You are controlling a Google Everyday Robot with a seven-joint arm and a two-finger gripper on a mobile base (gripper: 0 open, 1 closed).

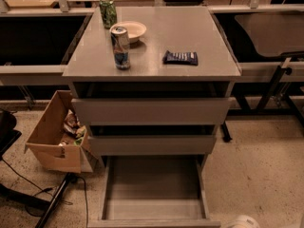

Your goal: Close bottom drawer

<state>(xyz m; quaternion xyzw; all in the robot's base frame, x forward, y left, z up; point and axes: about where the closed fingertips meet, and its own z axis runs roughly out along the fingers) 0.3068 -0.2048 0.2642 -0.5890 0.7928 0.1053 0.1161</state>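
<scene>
Robot barely in frame
A white rounded bit of the arm [240,222] shows low right; the gripper apparently lies below the edge.

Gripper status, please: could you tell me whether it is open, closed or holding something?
Gripper: cannot be told; it is out of view. Only a white arm part shows at the bottom edge, right of the open bottom drawer.

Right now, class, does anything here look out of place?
Yes: the bottom drawer stands pulled far out while the two drawers above sit nearly shut. The end effector is out of view; only a white robot part shows lower right.
</scene>
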